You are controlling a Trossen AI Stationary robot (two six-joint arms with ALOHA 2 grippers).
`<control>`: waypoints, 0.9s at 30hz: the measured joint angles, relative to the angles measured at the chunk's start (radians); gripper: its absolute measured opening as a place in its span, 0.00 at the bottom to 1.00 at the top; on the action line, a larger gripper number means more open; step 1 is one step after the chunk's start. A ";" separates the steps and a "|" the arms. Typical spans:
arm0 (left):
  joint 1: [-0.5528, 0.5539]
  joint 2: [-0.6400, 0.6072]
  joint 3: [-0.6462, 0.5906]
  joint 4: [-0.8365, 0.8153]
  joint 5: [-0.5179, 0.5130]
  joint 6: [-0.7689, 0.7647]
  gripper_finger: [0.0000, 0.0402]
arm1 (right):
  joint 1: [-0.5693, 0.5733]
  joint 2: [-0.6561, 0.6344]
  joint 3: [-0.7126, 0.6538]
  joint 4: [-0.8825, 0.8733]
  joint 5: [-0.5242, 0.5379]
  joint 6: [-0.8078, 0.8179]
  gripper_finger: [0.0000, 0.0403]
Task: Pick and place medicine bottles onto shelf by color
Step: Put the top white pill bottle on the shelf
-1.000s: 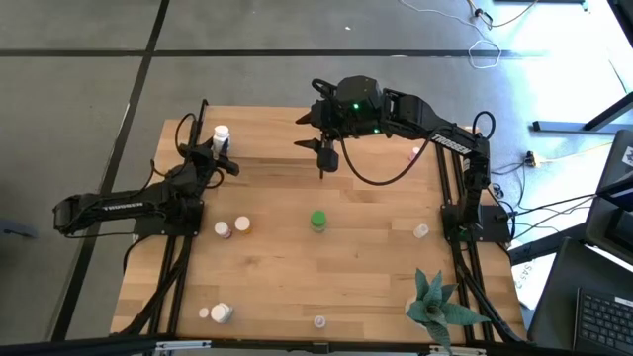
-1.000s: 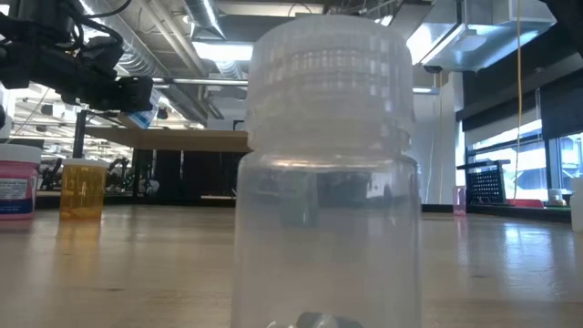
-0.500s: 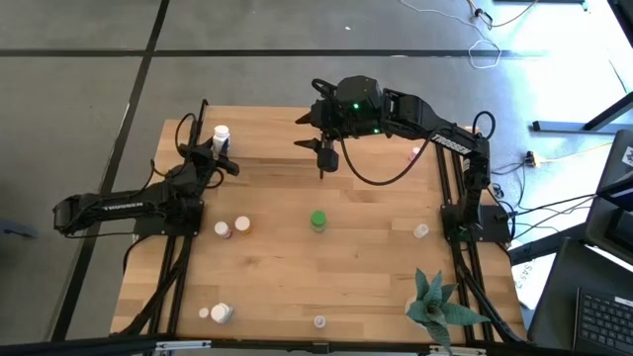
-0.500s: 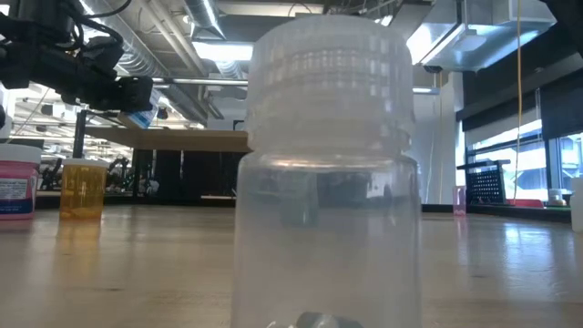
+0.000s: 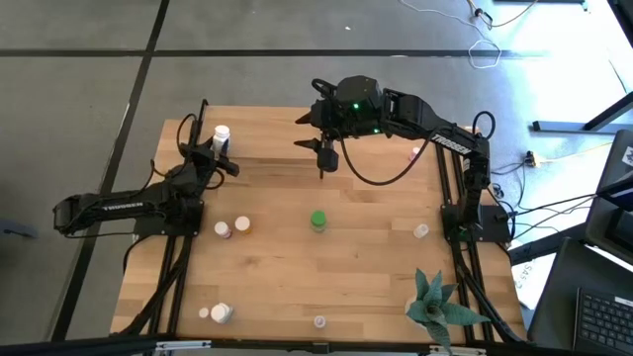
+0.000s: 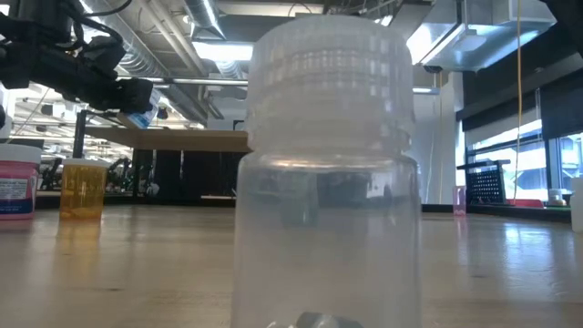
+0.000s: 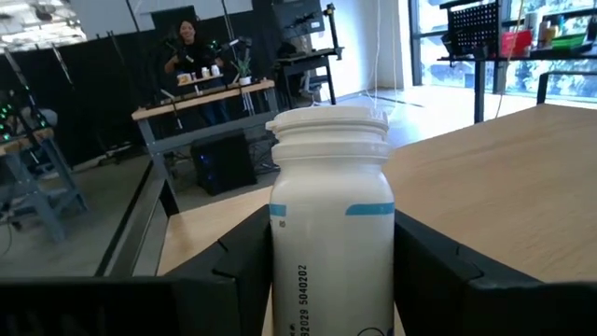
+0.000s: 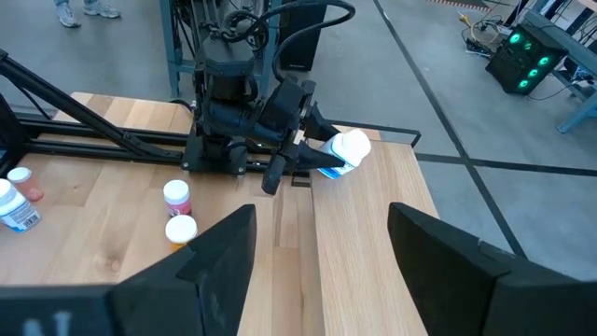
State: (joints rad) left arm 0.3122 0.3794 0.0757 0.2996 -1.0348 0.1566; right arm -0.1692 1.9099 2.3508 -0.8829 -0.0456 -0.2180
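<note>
**Holding a white bottle over the table's far left corner**

Gripping a white medicine bottle (image 7: 331, 233) between its two dark fingers (image 7: 233, 271), the left hand (image 5: 220, 148) hangs above the far left part of the table (image 5: 297, 267). The bottle is opaque white with a ribbed white cap, a thin blue band below its shoulder and small black print running down its side. In the right wrist view it pokes out of the hand cap-first, tilted over.

The right hand (image 5: 324, 158) hovers over the far middle of the table, pointing mostly sideways to the left, its fingers spread apart with nothing between them.

On the table below, a green bottle (image 5: 317, 220) with a green top stands near the centre. To its left sit two small bottles (image 5: 231, 227) close together, one with a reddish body. Two more white-capped bottles (image 5: 217, 312) stand near the front left edge, and a clear bottle (image 6: 323, 173) with a clear ribbed cap stands at the front edge, filling the low view. Another small clear bottle (image 5: 421, 231) sits near the right edge, and a pink one (image 5: 414, 153) lies further back on that side. A spiky green plant (image 5: 435, 302) occupies the front right corner.
</note>
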 joint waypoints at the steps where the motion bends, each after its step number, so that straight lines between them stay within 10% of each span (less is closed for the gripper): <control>1: 0.000 0.000 0.000 0.000 0.000 0.003 0.42 | 0.000 0.000 0.000 0.000 0.000 0.000 0.61; 27: 0.000 -0.002 -0.002 0.129 -0.077 0.169 0.60 | 0.000 0.000 0.000 0.000 0.000 0.000 0.61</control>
State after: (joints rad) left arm 0.3119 0.3775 0.0742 0.4282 -1.1115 0.3254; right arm -0.1692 1.9099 2.3508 -0.8829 -0.0456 -0.2180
